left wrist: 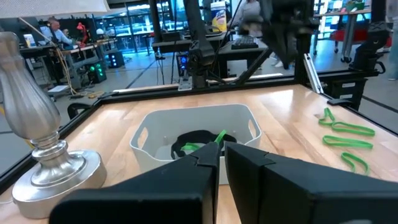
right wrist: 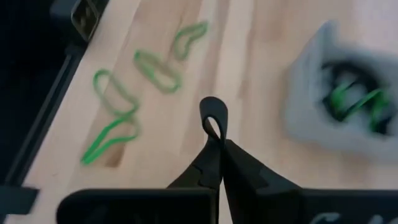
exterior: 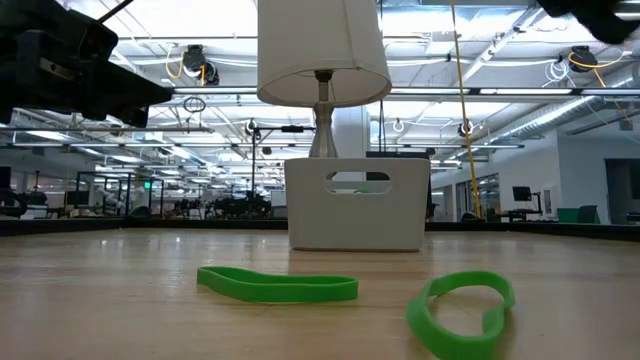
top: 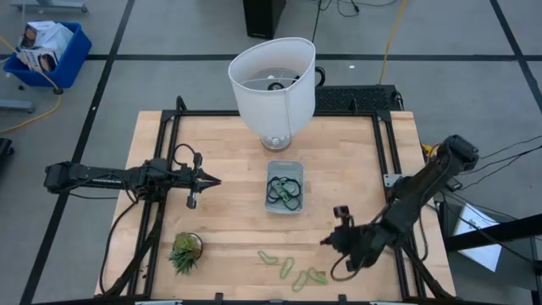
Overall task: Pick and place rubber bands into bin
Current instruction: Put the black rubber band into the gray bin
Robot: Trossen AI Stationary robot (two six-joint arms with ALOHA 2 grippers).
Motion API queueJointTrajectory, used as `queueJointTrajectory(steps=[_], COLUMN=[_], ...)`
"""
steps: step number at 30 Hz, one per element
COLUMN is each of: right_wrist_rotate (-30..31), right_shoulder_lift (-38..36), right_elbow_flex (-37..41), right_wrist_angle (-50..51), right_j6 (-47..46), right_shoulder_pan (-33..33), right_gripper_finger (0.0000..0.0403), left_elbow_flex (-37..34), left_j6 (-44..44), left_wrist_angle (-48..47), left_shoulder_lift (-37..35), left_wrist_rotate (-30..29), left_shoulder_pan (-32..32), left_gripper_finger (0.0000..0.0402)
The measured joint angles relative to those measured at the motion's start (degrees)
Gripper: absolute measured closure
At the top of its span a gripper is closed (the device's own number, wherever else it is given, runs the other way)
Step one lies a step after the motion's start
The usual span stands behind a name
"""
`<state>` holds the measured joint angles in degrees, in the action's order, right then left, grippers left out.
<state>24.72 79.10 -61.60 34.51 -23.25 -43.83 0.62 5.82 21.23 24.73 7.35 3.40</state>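
Your right gripper (right wrist: 219, 144) has its fingers pressed together on a small dark rubber band (right wrist: 212, 118), whose loop sticks up from between the tips. In the high view the right gripper (top: 326, 242) hangs over bare wood, with the bin (top: 284, 187) ahead of it toward the table's middle and well apart from it. On its other side four light green rubber bands (top: 288, 267) lie scattered close to the front edge of the table (top: 229, 229); the wrist view shows the same four green loops (right wrist: 115, 99), none touching the gripper. The table's right-hand frame rail lies behind that arm, so the open wood is toward the bin.

The bin already holds a tangle of dark bands and at least one green one; you cannot count them exactly.

Your left gripper (top: 216, 180) waits above the table with its fingers nearly together and nothing between them, the bin just beyond its tips and open wood all around. Past the bin stands one white lamp (top: 273, 85), and one small potted plant (top: 185, 252) sits near the table's front left corner.
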Motion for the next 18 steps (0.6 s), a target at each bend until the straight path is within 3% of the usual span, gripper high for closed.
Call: queueJointTrajectory(steps=[8, 18], right_wrist_rotate=[2.55, 0.52], right_shoulder_lift=[-16.22, -41.19], right_elbow_flex=[5.68, 28.98], right_wrist_angle=[-2.12, -22.97], right_j6=[12.23, 19.88], right_shoulder_pan=[4.01, 7.59], right_gripper_finger=[0.0402, 0.0402], left_elbow_flex=[0.0, 0.0], left_j6=[1.05, 1.4], left_wrist_angle=[-0.65, -1.36], left_shoulder_lift=[0.0, 0.0], left_wrist_rotate=[0.01, 0.01], left_shoulder_pan=[0.0, 0.0], left_gripper_finger=[0.0366, 0.0366])
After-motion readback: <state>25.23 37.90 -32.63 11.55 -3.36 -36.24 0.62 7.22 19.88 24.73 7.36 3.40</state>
